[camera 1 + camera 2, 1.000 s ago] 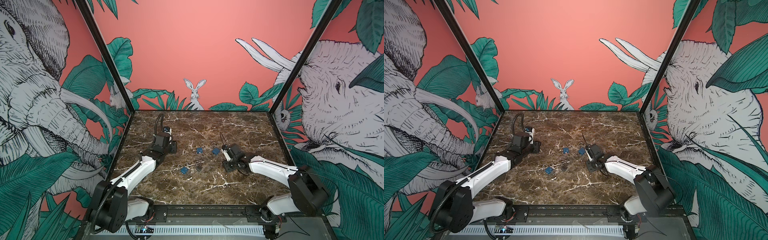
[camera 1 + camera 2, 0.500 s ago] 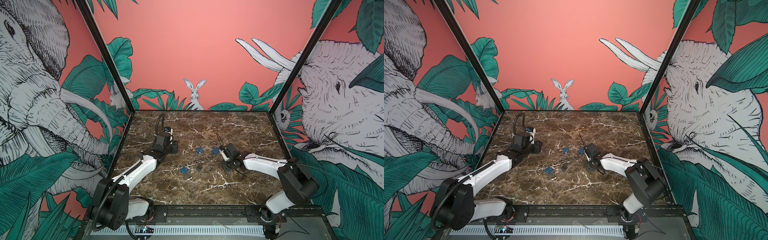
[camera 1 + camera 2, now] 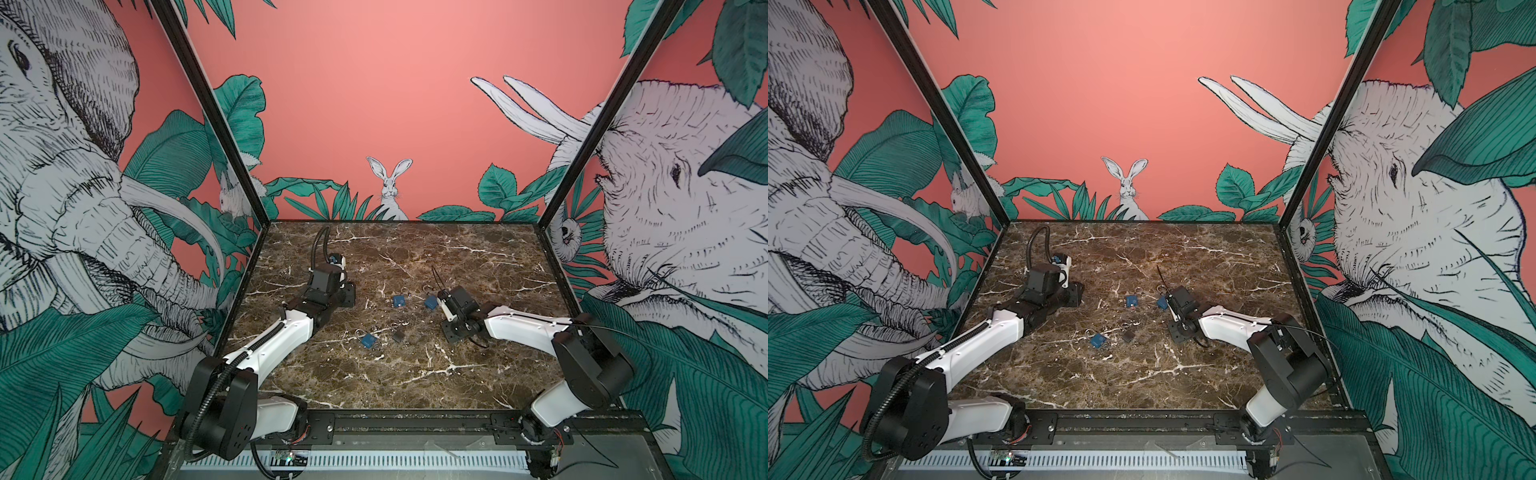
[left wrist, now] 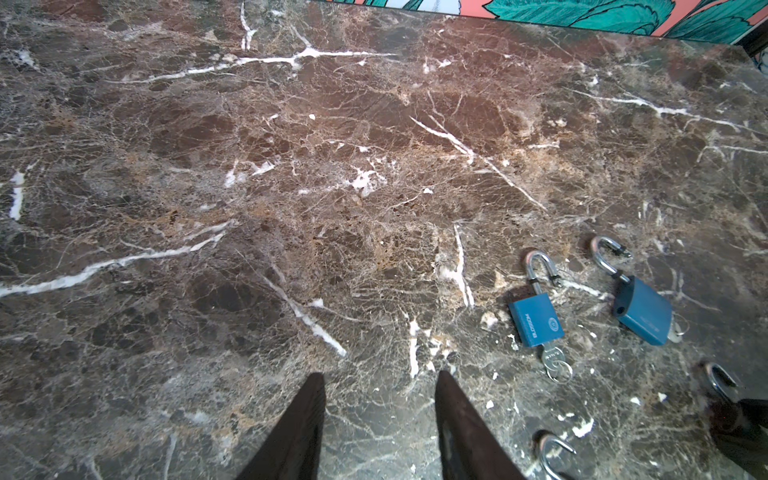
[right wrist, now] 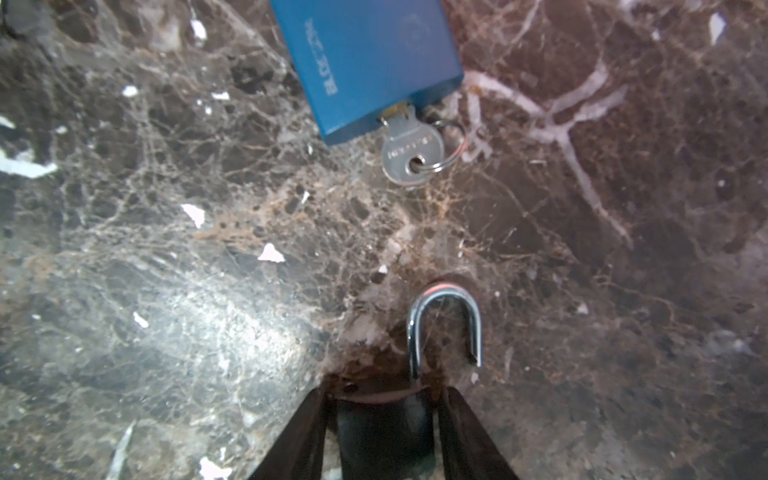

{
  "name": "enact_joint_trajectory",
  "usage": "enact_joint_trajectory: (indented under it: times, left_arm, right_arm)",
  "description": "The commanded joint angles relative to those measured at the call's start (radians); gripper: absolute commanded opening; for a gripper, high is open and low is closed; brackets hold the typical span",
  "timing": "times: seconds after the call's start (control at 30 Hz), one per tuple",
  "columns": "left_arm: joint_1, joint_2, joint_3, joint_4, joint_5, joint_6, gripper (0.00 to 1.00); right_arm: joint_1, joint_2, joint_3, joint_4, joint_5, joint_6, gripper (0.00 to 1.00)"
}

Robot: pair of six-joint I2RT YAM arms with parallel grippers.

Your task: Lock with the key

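Marble tabletop [image 5: 166,291], right gripper [image 5: 383,392] closing on unlocked padlock [image 5: 382,432]

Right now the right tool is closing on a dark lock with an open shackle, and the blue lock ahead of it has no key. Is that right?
One thing is wrong: the blue lock has a key in it, as the right wrist view shows. The right tool is closing on a dark lock with an open shackle.
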Motion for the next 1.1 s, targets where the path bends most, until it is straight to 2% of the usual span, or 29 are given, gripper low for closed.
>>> enact_joint_trajectory:
  times: [0.0,0.23,0.3,0.43,0.63,0.93,1.07]
  left_arm:
    - [-0.003,-0.009,0.033,0.005,0.005,-0.012,0.46]
    - [-0.003,-0.008,0.039,-0.001,0.012,-0.01,0.45]
    - [-0.003,-0.008,0.048,-0.009,0.03,-0.008,0.44]
    - [-0.006,-0.008,0.074,-0.033,0.075,-0.002,0.41]
    - [-0.04,0.002,0.124,-0.095,0.164,0.007,0.38]
    - [-0.138,0.061,0.203,-0.135,0.349,-0.057,0.36]
    - [-0.166,0.087,0.216,-0.1,0.419,-0.119,0.33]
  right_arm:
    - [0.014,0.017,0.014,-0.027,0.031,0.011,0.4]
    - [0.032,0.034,0.034,-0.048,0.062,0.008,0.22]
    - [0.034,0.035,0.052,-0.064,0.058,0.0,0.21]
    - [0.041,-0.067,0.108,-0.11,0.028,-0.032,0.21]
    - [0.045,-0.155,0.189,-0.175,-0.056,-0.084,0.21]
    - [0.066,-0.224,0.263,-0.208,-0.139,-0.106,0.21]
    - [0.078,-0.248,0.27,-0.204,-0.16,-0.105,0.21]
